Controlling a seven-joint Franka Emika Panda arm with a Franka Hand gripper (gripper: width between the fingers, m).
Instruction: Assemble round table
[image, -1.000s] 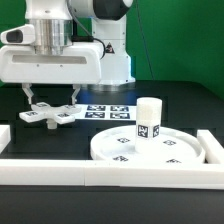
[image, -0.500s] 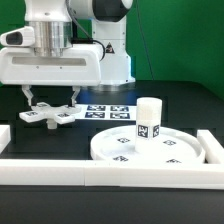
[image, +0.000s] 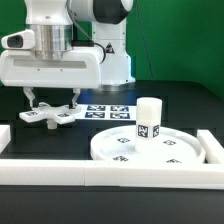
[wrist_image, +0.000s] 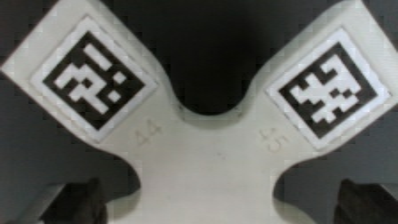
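Observation:
The white cross-shaped foot piece (image: 52, 116) stands on its short stem on the black table at the exterior view's left. My gripper (image: 52, 101) hangs right over it, open, one finger on each side of its middle. In the wrist view the foot piece (wrist_image: 205, 150) fills the picture with two tagged arms, and my gripper (wrist_image: 210, 205) straddles its waist; the dark fingers (wrist_image: 71, 200) stand a little apart from it. The large round disc (image: 120, 150) lies at the right. The short cylinder leg (image: 148, 118) stands upright on it.
The marker board (image: 108, 111) lies on the table behind the disc. White border bars run along the front (image: 100, 173), the right (image: 212, 148) and the left (image: 4, 137). The arm's base stands at the back.
My gripper has sunk slightly toward the foot piece. The disc and leg have not moved.

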